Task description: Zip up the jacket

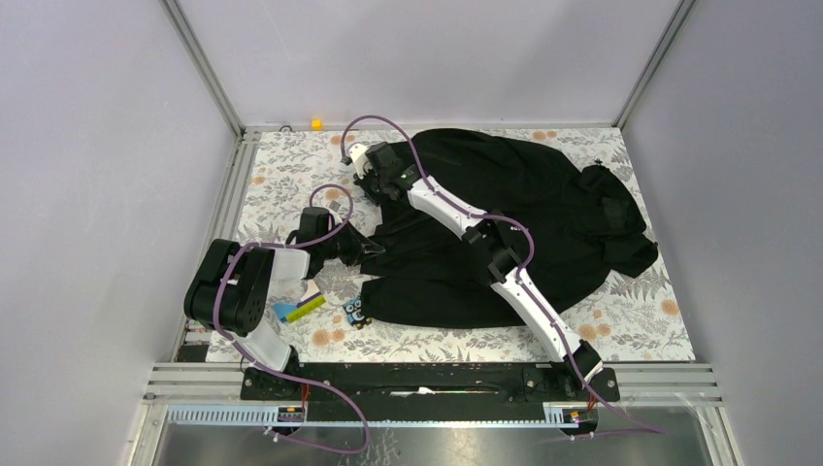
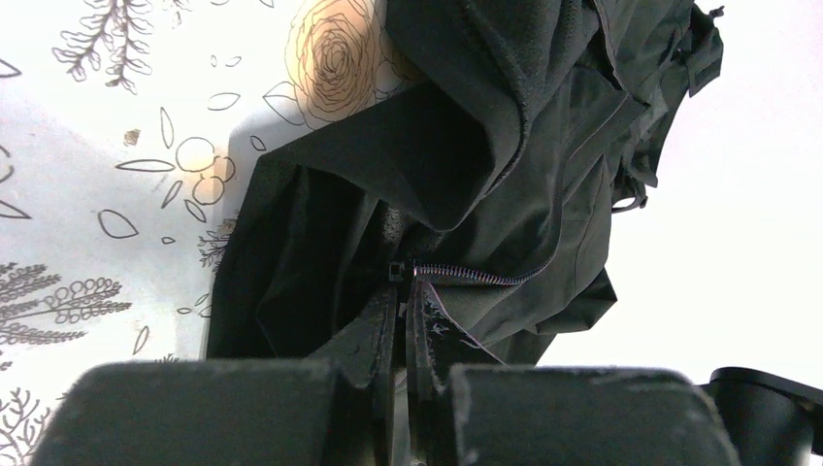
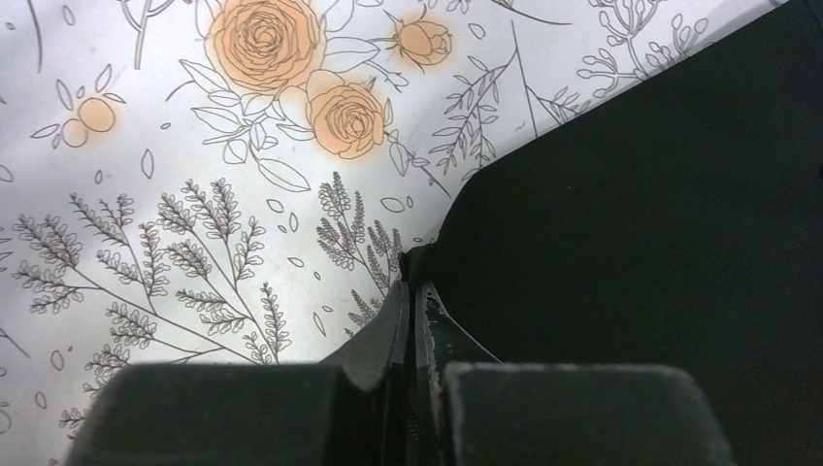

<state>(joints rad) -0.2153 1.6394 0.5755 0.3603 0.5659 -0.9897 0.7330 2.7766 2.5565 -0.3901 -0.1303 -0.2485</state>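
The black jacket (image 1: pixel 524 223) lies crumpled across the middle and right of the floral tabletop (image 1: pixel 291 165), its bulk bunched toward the right edge. In the left wrist view its zipper (image 2: pixel 476 277) is open, the slider (image 2: pixel 395 269) sitting just beyond the left gripper (image 2: pixel 403 301), whose jaws are pressed together on the fabric there. The right gripper (image 3: pixel 410 282) reaches to the garment's far left corner, jaws pinched on the fabric's edge. A small yellow-and-blue item (image 1: pixel 299 309) lies near the left arm.
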